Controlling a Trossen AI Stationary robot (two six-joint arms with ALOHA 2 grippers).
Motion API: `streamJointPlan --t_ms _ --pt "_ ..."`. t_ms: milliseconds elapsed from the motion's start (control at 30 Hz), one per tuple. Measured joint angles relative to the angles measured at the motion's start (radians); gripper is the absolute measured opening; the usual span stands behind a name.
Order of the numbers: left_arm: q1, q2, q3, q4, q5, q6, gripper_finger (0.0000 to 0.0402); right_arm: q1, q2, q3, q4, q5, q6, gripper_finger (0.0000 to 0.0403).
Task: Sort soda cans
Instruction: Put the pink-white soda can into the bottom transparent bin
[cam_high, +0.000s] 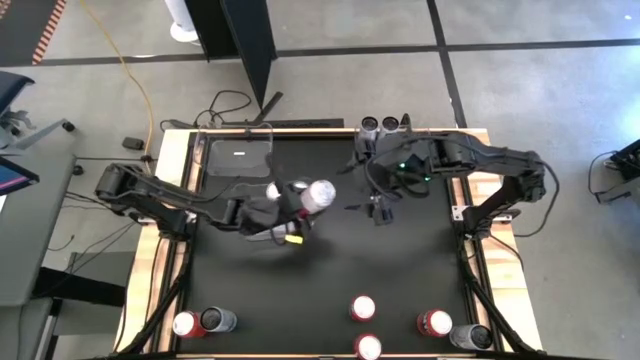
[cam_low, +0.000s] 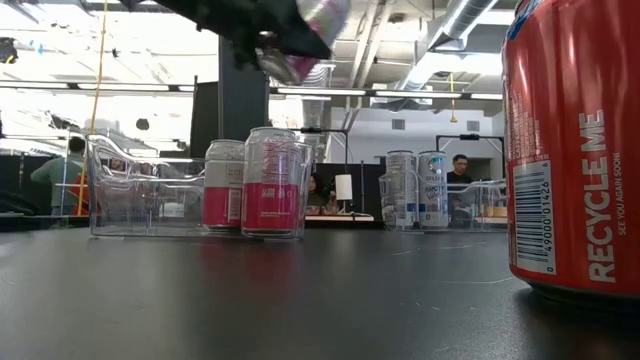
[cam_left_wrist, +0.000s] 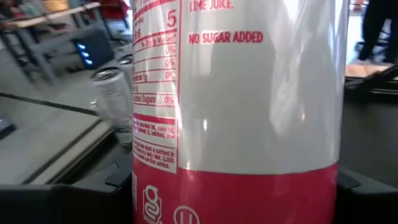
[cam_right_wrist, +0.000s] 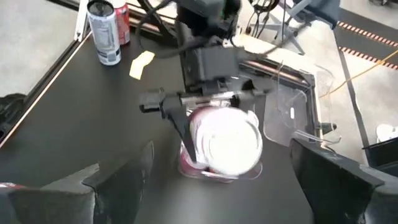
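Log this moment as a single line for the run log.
left gripper: holds pink-and-white can aloft, mid-table | right gripper: open, empty, beside it | clear bin: back left

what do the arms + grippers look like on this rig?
Both arms are dark, near-black, jointed links with loose black cables. The right arm shows a small green light by its wrist. The left gripper has a blocky black body with a crossbar and slim dark fingers. The right gripper has broad, dark grey fingers.

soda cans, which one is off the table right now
The pink-and-white can clamped in the left gripper, lifted above the middle of the black table. Every other can stands in a clear bin or on the table, like the red-topped cans along the near edge.
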Motion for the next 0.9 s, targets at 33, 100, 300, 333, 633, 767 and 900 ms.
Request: streamJointPlan --t_ms 33,100,300,333,633,767,900 --pt "-0.012 -0.023 -0.022 -0.002 -0.032 -0.01 0.0277 -0.001 0.0 0.0 0.002 0.0 0.0 0.0388" --pt "-0.036 -0.064 -0.07 0.003 -0.091 -0.034 0.0277 -0.008 0.012 0.0 0.0 0.0 -0.005 0.0388" --pt "-0.09 -0.172 -0.237 0.139 -0.193 -0.039 0.0277 -0.016 0.097 -0.002 0.03 -0.022 -0.05 0.0377" --pt "-0.094 -0.192 -0.263 0.157 -0.196 -0.038 0.0277 -0.018 0.112 -0.002 0.04 -0.043 -0.05 0.0375" --pt "-0.101 -0.263 -0.478 0.343 -0.224 -0.043 0.0277 -0.025 0.228 -0.002 0.156 -0.105 -0.081 0.0361" --pt "-0.101 -0.263 -0.518 0.398 -0.197 0.002 0.0277 -0.027 0.262 -0.002 0.228 -0.141 -0.116 0.035" --pt "-0.11 -0.263 -0.532 0.392 -0.187 0.035 0.0277 -0.027 0.279 -0.003 0.28 -0.172 -0.149 0.0311"
